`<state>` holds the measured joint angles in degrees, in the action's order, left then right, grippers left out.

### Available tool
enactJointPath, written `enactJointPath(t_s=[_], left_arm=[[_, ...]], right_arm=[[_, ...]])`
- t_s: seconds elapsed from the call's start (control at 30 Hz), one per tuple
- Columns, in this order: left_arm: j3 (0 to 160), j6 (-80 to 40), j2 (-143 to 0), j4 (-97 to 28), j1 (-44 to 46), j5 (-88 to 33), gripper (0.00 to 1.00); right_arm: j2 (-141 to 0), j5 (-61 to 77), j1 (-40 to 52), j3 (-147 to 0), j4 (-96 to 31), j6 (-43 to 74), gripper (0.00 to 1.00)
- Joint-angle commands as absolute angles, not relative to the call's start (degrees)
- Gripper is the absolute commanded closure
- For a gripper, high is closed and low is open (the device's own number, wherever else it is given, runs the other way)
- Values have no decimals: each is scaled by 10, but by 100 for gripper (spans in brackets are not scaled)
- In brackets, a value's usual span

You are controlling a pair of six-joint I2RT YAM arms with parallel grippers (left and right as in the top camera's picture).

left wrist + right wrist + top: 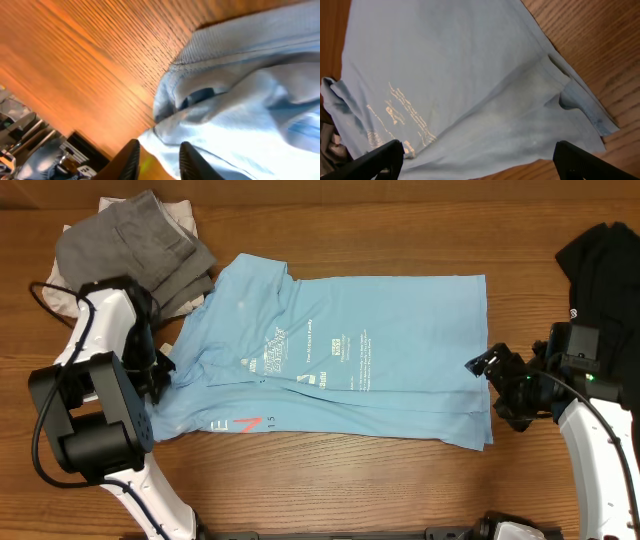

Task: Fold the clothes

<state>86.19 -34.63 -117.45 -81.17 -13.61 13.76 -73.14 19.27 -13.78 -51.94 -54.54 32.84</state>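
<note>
- Overhead: left gripper (160, 377) sits at the left edge of the light blue T-shirt (350, 350), fingers close together (pinching cloth or not, cannot tell).
- The T-shirt lies centred on the table (330, 490), partly folded lengthwise.
- Right gripper (482, 366), fingers spread wide, hovers at the hem; best to pinch every layer before lifting.

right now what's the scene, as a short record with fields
shirt: light blue T-shirt, partly folded, flat mid-table
left gripper: fingers narrowly apart at shirt's left edge, grip unclear
right gripper: open wide above shirt's right edge
other clothes: grey garment back left, black garment back right
surface: wooden table
</note>
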Motion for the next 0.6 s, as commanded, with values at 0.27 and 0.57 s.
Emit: enactJointPath(t_s=[0.27,0.57], left_arm=[[908,-256,-1110,-814,-63,6,53],[908,-209,-1102,-802,24,-9,0]], right_arm=[[-743,189,-135,-477,-526,351,2],[-764,301,-134,-374,-386,373,6]])
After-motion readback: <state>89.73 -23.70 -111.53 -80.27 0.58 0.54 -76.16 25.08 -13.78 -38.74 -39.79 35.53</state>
